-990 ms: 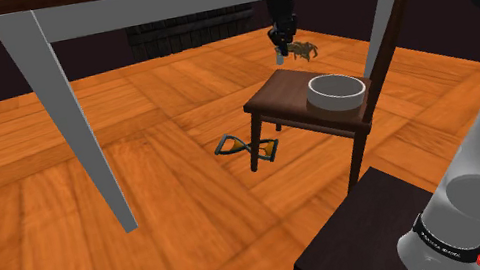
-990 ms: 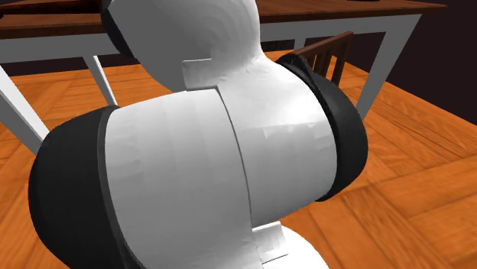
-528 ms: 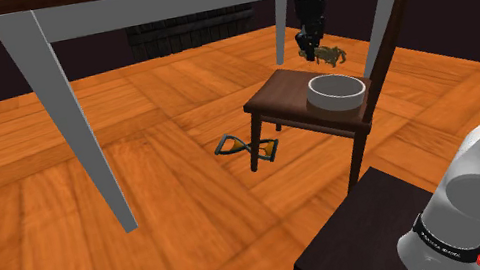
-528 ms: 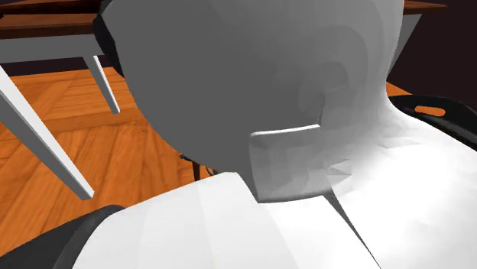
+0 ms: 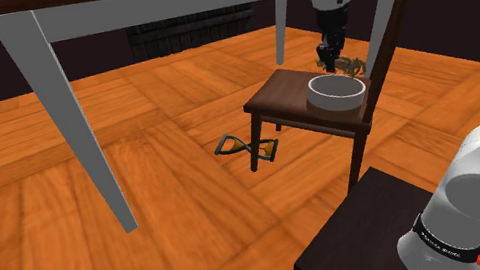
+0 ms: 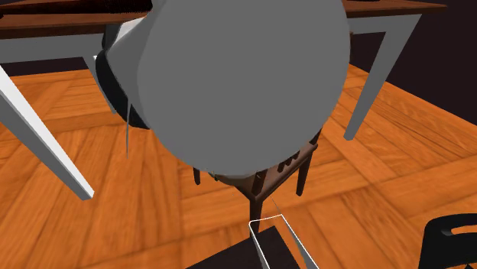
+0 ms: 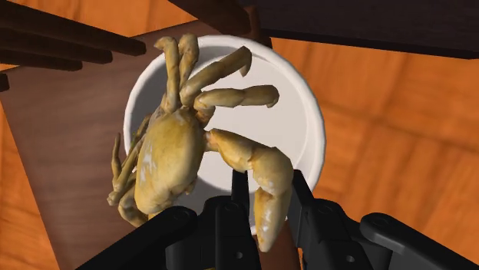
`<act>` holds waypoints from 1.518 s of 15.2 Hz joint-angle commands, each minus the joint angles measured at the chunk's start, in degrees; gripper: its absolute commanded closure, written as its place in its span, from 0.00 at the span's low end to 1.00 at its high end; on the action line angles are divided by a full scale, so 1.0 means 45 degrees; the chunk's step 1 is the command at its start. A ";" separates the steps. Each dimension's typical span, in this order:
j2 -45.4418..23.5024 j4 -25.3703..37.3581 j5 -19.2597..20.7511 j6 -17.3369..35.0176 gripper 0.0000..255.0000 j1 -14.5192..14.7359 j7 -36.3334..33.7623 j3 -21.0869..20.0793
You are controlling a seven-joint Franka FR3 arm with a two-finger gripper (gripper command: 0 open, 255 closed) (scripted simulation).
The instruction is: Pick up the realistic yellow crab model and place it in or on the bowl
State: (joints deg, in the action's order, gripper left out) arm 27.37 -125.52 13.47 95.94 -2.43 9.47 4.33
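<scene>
Starting at the shoulder view's left, there is a white table leg (image 5: 63, 119), then a small dark frame (image 5: 248, 148) lying on the floor, then the dark chair (image 5: 273, 103). The white bowl (image 5: 335, 100) sits on its seat, toward the back edge by the backrest. Above the bowl's far rim hangs the black pincer (image 5: 328, 54), and the yellow crab (image 5: 349, 63) is in the air below it, over the bowl and seemingly clear of it.

In the wrist view the 2 fingers (image 7: 239, 195) are clamped on 1 big claw, with the shell off to one side. I'd judge the crab light, stiff and smooth, with thin, fragile legs. Held off-centre by a claw, it could pivot, and the shell would give a steadier hold. Its back faces up. Its long axis runs from the clamped claw out to the leg tips, across the bowl.
</scene>
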 commanded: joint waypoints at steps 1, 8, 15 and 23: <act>0.0012 -0.0375 0.0016 0.0361 1.00 0.0002 -0.0081 0.0010; -0.0002 -0.1529 0.0091 0.1513 1.00 -0.0040 -0.0284 0.0058; -0.0004 -0.1532 0.0057 0.1522 1.00 -0.0128 -0.0253 -0.0016; -0.0003 -0.1117 -0.0006 0.1100 0.00 -0.0111 -0.0232 -0.0097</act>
State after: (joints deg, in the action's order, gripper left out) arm 27.36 -131.35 13.56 101.74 -3.00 8.42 4.04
